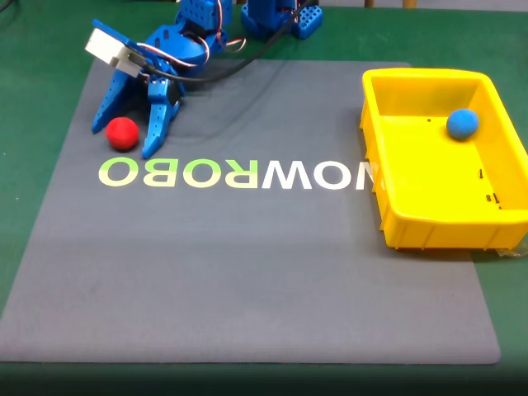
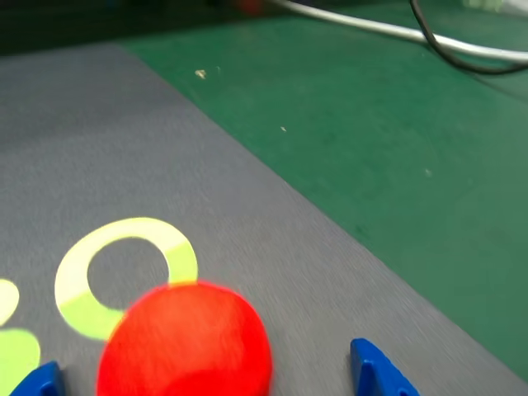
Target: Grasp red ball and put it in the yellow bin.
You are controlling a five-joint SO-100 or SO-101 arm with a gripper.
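Observation:
The red ball (image 1: 123, 133) lies on the grey mat at the left, just above the printed letter O. My blue gripper (image 1: 124, 139) is open and reaches down over it, one finger on each side of the ball with a gap. In the wrist view the red ball (image 2: 186, 342) sits at the bottom edge between the two blue fingertips (image 2: 375, 371), and the gripper (image 2: 206, 378) is open around it. The yellow bin (image 1: 412, 202) stands at the right side of the mat with a blue ball (image 1: 462, 123) inside it.
A grey mat (image 1: 247, 272) with "NOWROBO" lettering covers the green table (image 1: 33, 99). The arm's blue base (image 1: 280, 16) and black cable sit at the top. A white cable (image 2: 396, 31) lies on the green surface in the wrist view.

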